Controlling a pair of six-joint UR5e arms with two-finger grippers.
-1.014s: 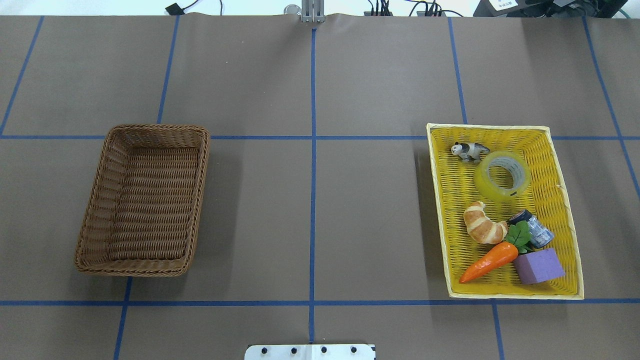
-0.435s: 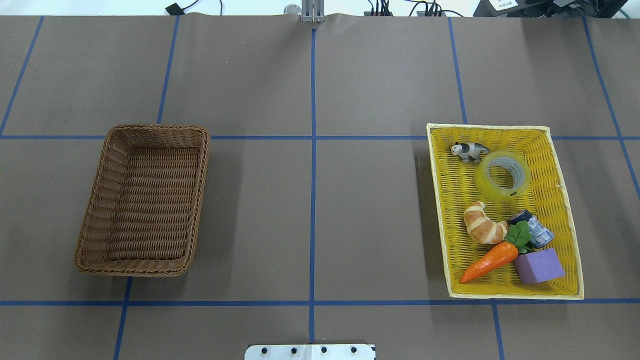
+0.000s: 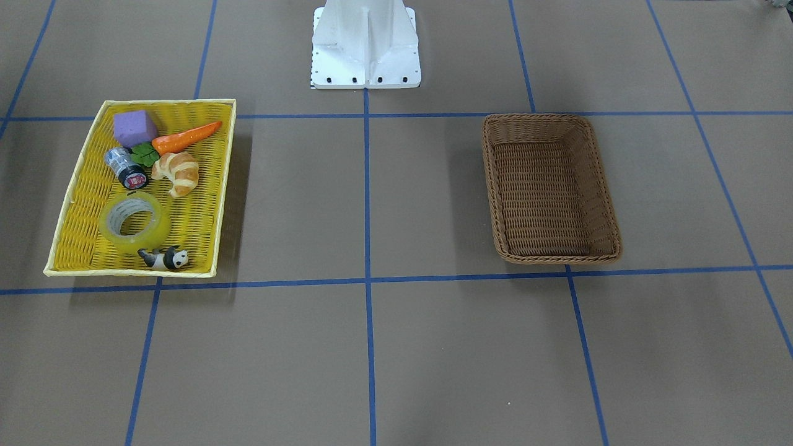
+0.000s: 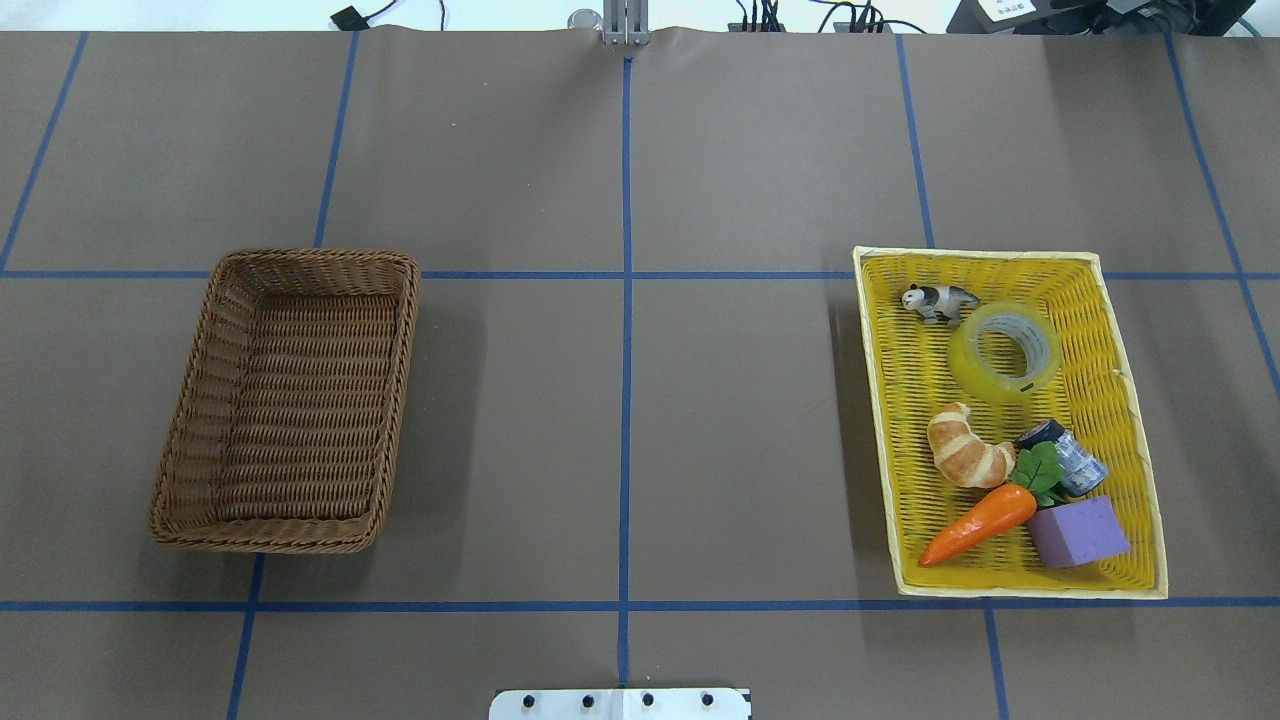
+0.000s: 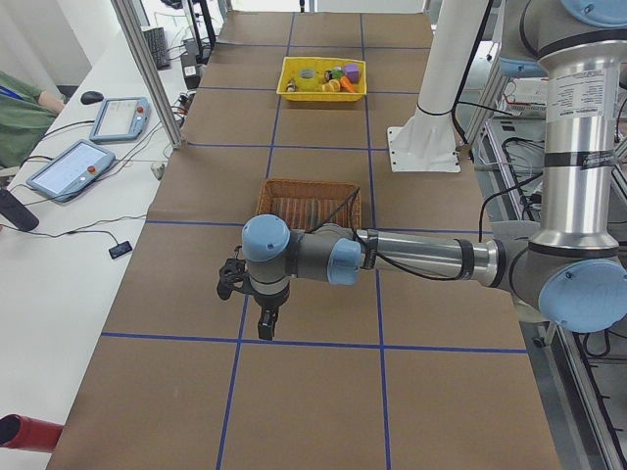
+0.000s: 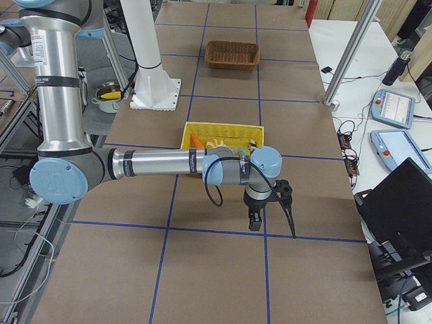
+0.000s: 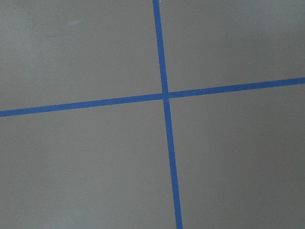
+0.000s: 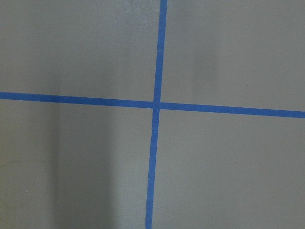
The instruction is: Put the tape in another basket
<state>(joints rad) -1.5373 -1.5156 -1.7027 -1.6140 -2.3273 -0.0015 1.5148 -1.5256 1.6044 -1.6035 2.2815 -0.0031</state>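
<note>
The tape (image 4: 962,368), a translucent yellow roll with a grey-white core, lies flat in the yellow tray (image 4: 1120,390) on the table's right side; it also shows in the front view (image 3: 156,230). The brown wicker basket (image 4: 196,400) stands empty on the left, also in the front view (image 3: 495,186). Both grippers show only in the side views. The left gripper (image 5: 251,305) hangs over bare table beyond the basket. The right gripper (image 6: 271,220) hangs over bare table beyond the tray. I cannot tell whether either is open or shut. The wrist views show only blue grid lines.
In the yellow tray with the tape lie a panda figurine (image 4: 938,301), a croissant (image 4: 966,458), a carrot (image 4: 978,524), a purple block (image 4: 1078,532) and a silvery cylinder (image 4: 1070,458). The white robot base (image 3: 365,46) stands at the table's near middle edge.
</note>
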